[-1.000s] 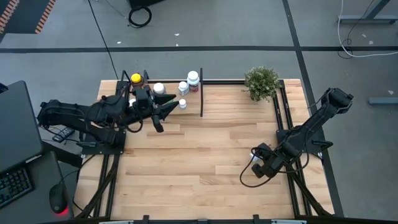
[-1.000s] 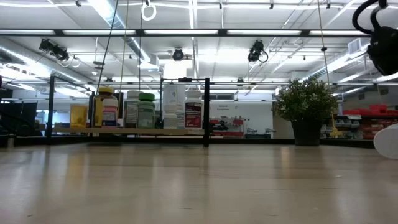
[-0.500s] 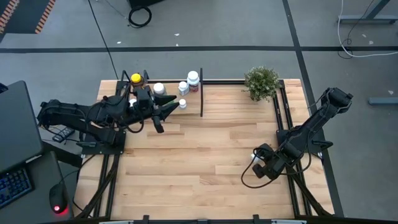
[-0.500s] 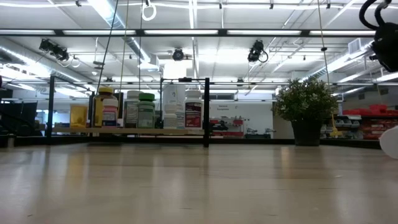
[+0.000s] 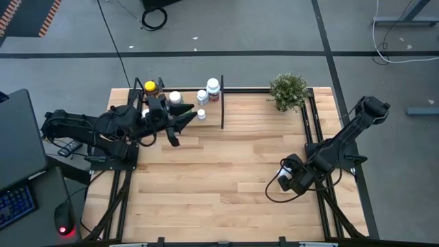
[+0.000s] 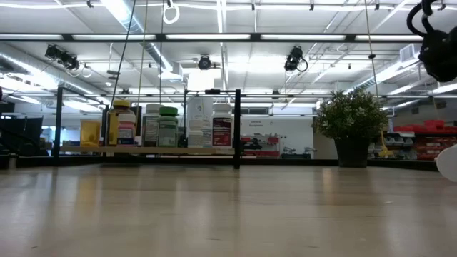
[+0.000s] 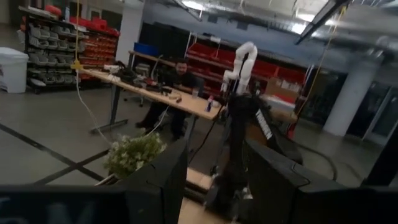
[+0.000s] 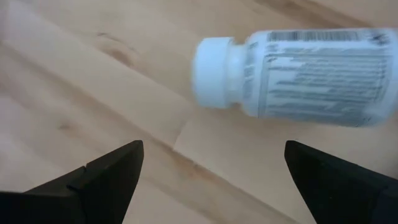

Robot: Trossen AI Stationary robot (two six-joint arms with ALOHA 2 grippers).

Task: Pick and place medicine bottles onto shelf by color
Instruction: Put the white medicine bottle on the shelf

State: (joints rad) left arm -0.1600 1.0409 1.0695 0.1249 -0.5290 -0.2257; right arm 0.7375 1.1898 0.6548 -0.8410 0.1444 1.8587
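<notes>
"How many bottles (image 5: 213, 85)?"
"Seven bottles stand at the one shelf (image 5: 222, 110). An eighth bottle (image 8: 311, 68) lies just ahead of the right end effector (image 8: 213, 146)."
"Plants?"
"One plant (image 5: 289, 90)."

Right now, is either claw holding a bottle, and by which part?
No. The right claw hangs open over a white bottle lying on the table. The left claw by the shelf holds nothing visible.
</notes>
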